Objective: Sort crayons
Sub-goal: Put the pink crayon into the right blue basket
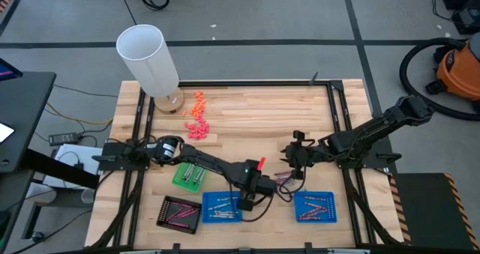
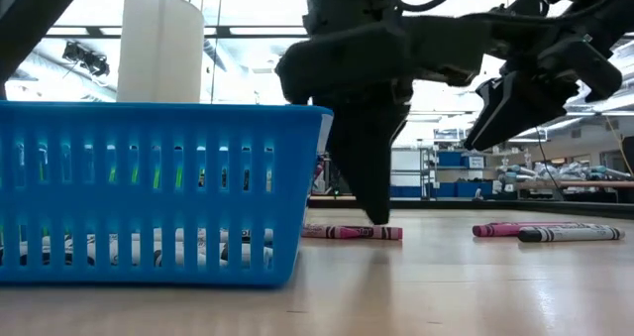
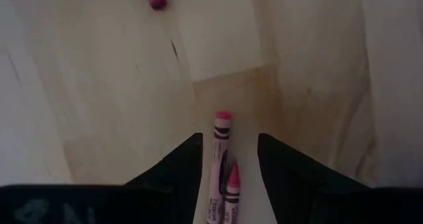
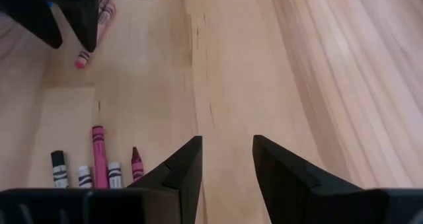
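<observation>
My left gripper [image 1: 255,183] is open and points down at the table's near middle. Its fingers stand on either side of two pinkish-red crayons [image 3: 223,159] that lie flat on the wood, with a gap showing at each side. One of these crayons shows beside the fingertip in the low view [image 2: 352,233]. My right gripper [image 1: 294,164] is open and empty, above the table [image 4: 227,151]. A few more crayons [image 4: 98,163], pink, maroon and grey, lie flat on the wood beside it [image 2: 550,232].
Two blue trays [image 1: 221,207] [image 1: 315,207] and a black tray [image 1: 180,213] hold crayons along the near edge. A green tray [image 1: 189,175] lies under the left arm. A white cylinder [image 1: 146,55] and orange and pink chunky bits [image 1: 196,115] are at the far left.
</observation>
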Controlling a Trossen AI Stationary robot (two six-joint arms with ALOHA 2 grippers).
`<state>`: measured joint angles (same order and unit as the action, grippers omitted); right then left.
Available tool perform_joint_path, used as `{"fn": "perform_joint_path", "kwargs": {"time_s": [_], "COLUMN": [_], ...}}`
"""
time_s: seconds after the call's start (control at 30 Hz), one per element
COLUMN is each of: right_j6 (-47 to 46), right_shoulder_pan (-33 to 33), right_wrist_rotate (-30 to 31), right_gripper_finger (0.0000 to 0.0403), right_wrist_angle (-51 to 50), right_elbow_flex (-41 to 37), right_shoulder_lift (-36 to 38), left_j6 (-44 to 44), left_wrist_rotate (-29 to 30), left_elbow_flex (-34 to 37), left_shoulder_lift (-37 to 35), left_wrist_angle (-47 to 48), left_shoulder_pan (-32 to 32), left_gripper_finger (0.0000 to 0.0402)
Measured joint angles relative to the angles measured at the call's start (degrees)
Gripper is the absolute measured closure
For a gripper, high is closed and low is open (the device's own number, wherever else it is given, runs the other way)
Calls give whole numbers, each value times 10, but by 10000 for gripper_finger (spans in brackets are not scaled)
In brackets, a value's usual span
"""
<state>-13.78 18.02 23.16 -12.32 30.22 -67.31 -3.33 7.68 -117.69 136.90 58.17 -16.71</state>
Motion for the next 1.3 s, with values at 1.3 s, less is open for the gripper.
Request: {"fn": "perform_joint_path", "kwargs": {"time_s": [1.3], "right_j6": [20], "right_shoulder_pan": [3], "right_wrist_rotate": [14], "right_gripper_finger": [259], "right_wrist_angle": [47], "right_elbow_flex": [-11], "right_shoulder_lift": [0], "left_j6": [26], "left_wrist_rotate": [-11], "left_elbow_flex": [11], "left_shoulder_lift": [0], "left_wrist_angle": [-22], "left_shoulder_pan": [21], "left_gripper_finger": [258]}}
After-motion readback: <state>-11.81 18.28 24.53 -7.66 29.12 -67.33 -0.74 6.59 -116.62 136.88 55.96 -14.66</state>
